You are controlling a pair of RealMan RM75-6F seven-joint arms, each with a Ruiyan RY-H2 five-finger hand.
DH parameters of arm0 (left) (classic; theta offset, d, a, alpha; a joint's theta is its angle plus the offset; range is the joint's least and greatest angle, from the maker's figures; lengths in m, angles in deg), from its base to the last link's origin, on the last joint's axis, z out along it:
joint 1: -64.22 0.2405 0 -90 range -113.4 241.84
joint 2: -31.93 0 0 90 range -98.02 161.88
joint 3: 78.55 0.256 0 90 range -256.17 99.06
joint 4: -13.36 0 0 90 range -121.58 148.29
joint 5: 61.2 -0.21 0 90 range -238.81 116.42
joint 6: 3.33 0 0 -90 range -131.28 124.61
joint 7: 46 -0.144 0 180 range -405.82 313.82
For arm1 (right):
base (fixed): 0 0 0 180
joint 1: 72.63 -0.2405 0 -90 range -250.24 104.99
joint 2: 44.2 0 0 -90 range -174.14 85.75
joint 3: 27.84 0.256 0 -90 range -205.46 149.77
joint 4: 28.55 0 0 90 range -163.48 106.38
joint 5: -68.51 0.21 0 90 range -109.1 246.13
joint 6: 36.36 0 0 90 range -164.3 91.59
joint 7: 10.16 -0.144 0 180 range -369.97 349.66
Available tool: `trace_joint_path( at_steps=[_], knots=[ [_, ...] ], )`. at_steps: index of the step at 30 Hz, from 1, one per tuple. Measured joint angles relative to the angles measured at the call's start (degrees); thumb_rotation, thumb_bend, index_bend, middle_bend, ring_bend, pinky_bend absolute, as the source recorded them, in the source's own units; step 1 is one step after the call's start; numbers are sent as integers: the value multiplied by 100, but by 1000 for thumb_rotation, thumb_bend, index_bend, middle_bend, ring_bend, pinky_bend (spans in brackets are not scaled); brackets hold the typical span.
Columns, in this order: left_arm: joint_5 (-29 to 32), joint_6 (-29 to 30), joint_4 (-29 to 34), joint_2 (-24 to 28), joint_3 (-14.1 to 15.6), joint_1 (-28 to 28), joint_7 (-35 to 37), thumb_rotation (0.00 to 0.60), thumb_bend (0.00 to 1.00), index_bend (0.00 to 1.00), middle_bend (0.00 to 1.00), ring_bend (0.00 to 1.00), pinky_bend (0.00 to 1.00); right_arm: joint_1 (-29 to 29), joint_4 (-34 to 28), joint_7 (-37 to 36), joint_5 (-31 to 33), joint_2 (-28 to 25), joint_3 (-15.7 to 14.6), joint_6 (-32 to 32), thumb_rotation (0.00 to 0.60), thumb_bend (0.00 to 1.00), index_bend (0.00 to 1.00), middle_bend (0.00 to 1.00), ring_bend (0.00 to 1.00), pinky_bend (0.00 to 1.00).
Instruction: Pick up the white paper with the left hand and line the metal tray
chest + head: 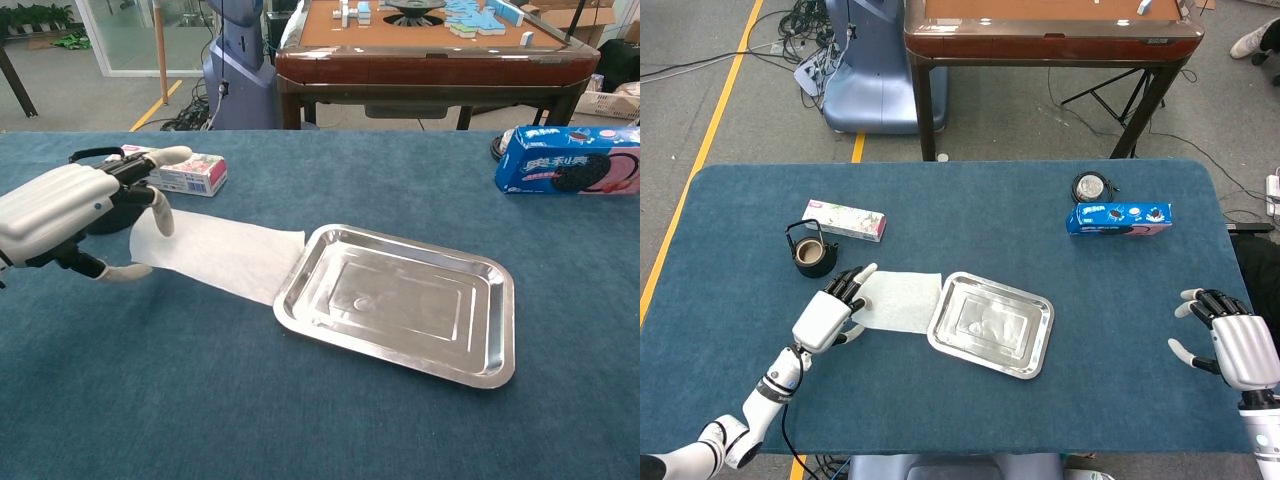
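The white paper (902, 300) (225, 258) lies on the blue table just left of the metal tray (990, 325) (400, 295), its right edge reaching the tray's left rim. My left hand (825, 315) (60, 210) is at the paper's left edge, which curls up between a bent finger above and the thumb below, but the hand is still open. The tray holds nothing. At the table's right edge my right hand (1235, 345) hovers with fingers apart and nothing in it; the chest view does not show it.
A black teapot (810, 255) and a tissue box (844, 220) (185, 175) sit behind my left hand. A blue cookie box (1119, 217) (570, 160) and a round tin (1090, 186) stand at the far right. A wooden table (1050, 30) is beyond.
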Motion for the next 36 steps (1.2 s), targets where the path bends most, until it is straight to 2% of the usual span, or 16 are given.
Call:
trace_joint_path(
  at_steps=[19,25,33,36],
  knots=[
    [45,-17,44,-29,-12,43,-269,600,297,557,0,0,127,6,-7,-1,-2,-6,4,-16,600,205,447,319,240,305],
    [54,-48,99,8,14,71,-358,600,365,580,0,0,127,8,-7,-11,2,-12,8,-19,600,205,447,319,240,305],
    [20,-238,247,158,120,53,-358,600,401,525,0,0,127,9,-8,-4,5,-8,8,-17,600,205,447,319,240,305],
    [-13,-287,349,260,162,31,-239,600,452,525,0,0,127,6,-8,-9,9,-9,9,-10,600,205,447,319,240,305]
  ],
)
